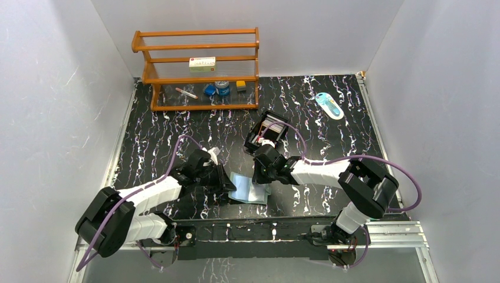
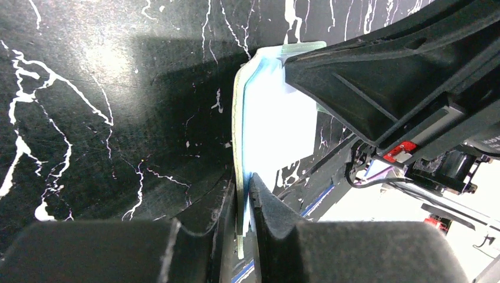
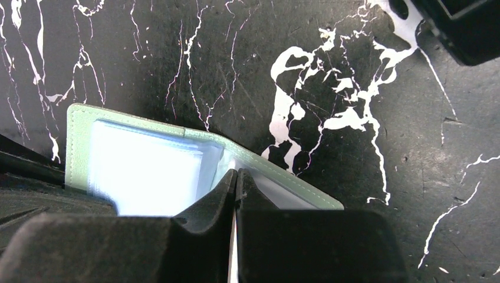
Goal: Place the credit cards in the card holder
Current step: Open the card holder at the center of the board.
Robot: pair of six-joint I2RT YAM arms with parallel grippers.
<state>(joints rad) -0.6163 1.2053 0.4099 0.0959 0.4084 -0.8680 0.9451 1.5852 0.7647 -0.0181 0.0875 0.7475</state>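
Both arms reach low inward: left hand pinches the card holder edge, right hand is closed on the holder too

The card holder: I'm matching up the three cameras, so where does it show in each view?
Top external: the card holder lies open, low in the picture near centre.
Left wrist: the card holder is at centre, seen edge-on, its edge pinched in the left pincer.
Right wrist: the card holder runs from lower left to centre, open, pale pockets up.
Shared landmark: the black marbled tabletop beneath it.
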